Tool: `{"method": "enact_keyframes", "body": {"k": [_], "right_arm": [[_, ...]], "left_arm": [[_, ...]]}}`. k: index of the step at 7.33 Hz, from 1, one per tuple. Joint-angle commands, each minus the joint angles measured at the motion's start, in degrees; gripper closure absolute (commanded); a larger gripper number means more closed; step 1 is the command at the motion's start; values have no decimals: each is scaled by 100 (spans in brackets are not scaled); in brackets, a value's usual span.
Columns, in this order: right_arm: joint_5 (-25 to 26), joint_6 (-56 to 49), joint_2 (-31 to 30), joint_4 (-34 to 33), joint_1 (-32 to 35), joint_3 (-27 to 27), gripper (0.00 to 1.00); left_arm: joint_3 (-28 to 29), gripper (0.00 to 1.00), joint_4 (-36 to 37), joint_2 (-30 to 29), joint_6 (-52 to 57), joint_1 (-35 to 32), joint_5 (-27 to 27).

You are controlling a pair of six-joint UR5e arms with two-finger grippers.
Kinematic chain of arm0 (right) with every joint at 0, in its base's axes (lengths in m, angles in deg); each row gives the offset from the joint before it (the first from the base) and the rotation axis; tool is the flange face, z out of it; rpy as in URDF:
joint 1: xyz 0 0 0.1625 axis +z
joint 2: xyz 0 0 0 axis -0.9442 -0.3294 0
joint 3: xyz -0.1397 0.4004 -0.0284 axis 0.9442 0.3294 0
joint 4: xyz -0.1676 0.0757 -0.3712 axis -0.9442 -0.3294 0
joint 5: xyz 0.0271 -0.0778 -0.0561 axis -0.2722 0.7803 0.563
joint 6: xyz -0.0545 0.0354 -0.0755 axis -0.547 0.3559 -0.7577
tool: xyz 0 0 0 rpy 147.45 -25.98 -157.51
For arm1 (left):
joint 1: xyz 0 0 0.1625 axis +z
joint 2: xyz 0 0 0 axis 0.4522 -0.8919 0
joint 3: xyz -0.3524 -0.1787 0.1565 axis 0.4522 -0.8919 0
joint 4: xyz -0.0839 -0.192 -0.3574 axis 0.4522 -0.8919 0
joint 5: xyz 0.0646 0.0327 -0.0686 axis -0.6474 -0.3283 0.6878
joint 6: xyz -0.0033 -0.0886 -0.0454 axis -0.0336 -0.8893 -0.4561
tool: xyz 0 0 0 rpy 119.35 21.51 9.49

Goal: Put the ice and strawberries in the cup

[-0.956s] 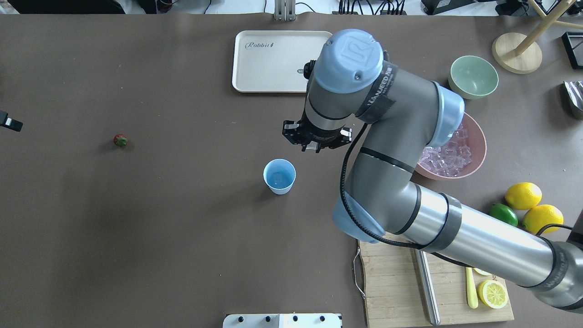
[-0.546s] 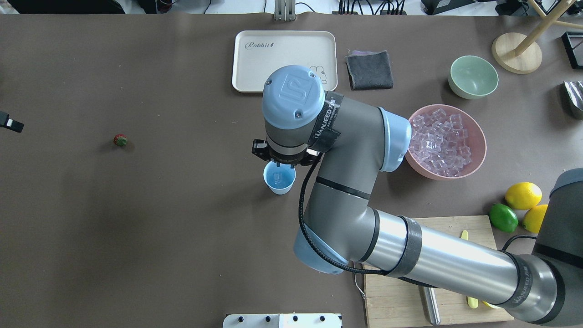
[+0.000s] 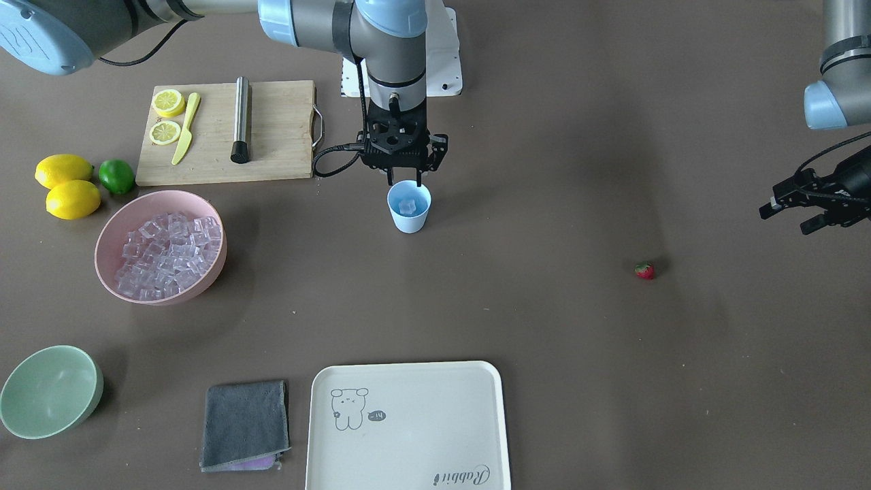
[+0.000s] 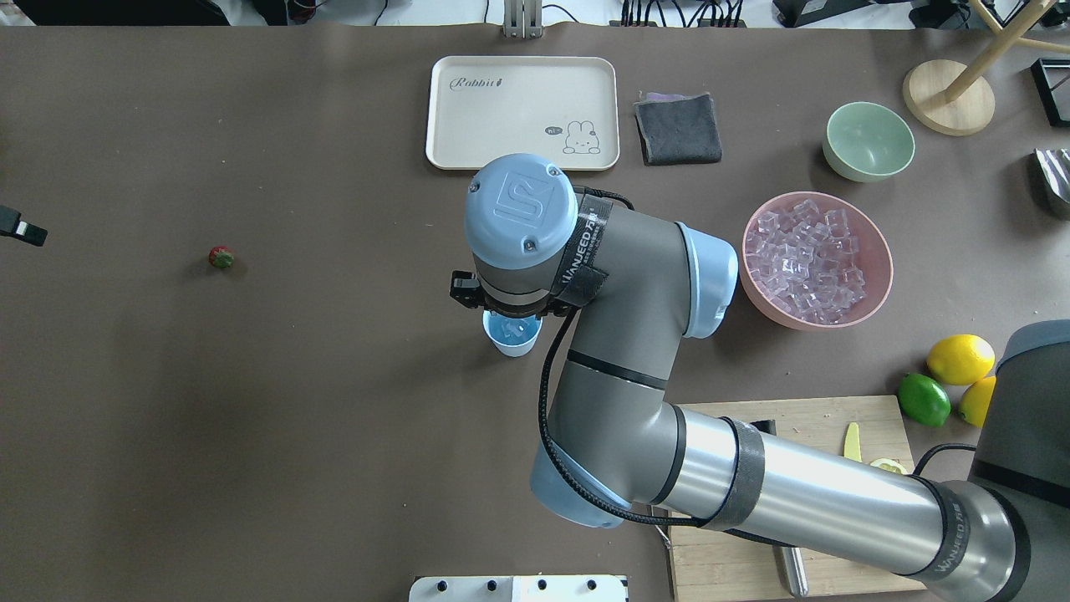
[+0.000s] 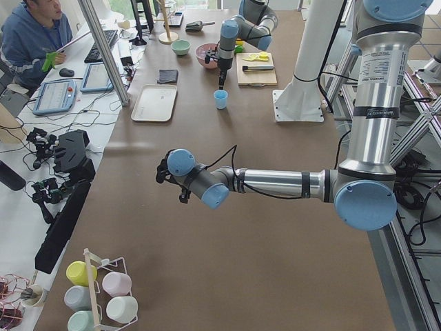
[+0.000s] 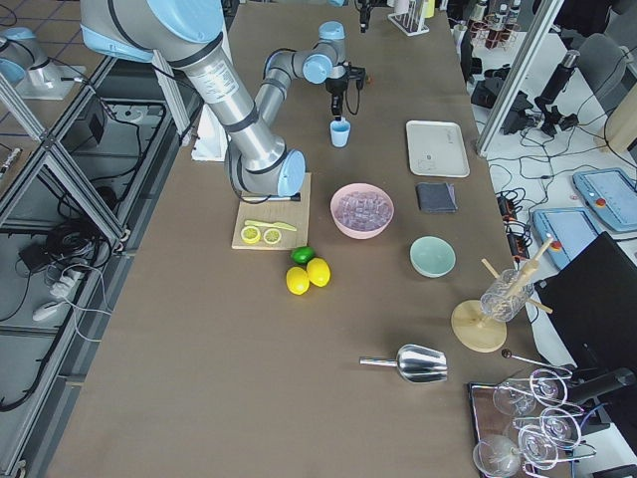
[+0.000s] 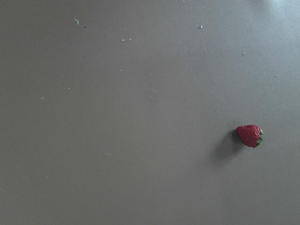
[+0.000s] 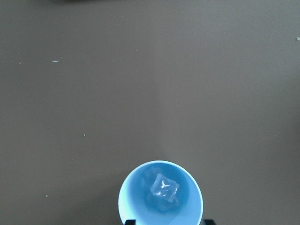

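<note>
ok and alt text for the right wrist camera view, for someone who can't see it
Looking straight down into a light blue cup at the bottom centre of the frame, with clear ice lying inside it. Above the cup the frame shows brown table dotted with a few pale specks.

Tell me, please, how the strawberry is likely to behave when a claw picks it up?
The strawberry is far smaller than the cup, so probably very light. It lies on its side on the table, rounded and tapered, so a nudge would likely roll it, and a pinch might squeeze it sideways.
</note>
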Motion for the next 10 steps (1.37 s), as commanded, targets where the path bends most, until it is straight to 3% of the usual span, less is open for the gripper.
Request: {"method": "enact_keyframes", "body": {"k": [1,3,4,5,7,8,10], "right_arm": [[-102,-138,-2,8,210,-45,1],[-802,-935,-333,34,964,-211,1],[-1206,-1670,-701,52,1499,-343,1],[-1793,-2521,-1096,165,2122,-353,1],[-2482,-4059,-2053,464,3125,-440,1],[-2693,-5095,-2563,465,3643,-467,0],[-2818,-6749,-3548,457,4663,-502,0]], "left_arm": [[5,2,3,-3,5,7,7],[-134,2,-162,-12,-13,-2,-11],[-187,2,-851,-29,-100,-28,-168],[-144,2,-1093,-134,-353,-11,-204],[-30,1,-999,-433,-416,128,-187],[-65,0,-920,-347,-486,156,-343],[-82,0,-893,-372,-565,435,-1386]]}}
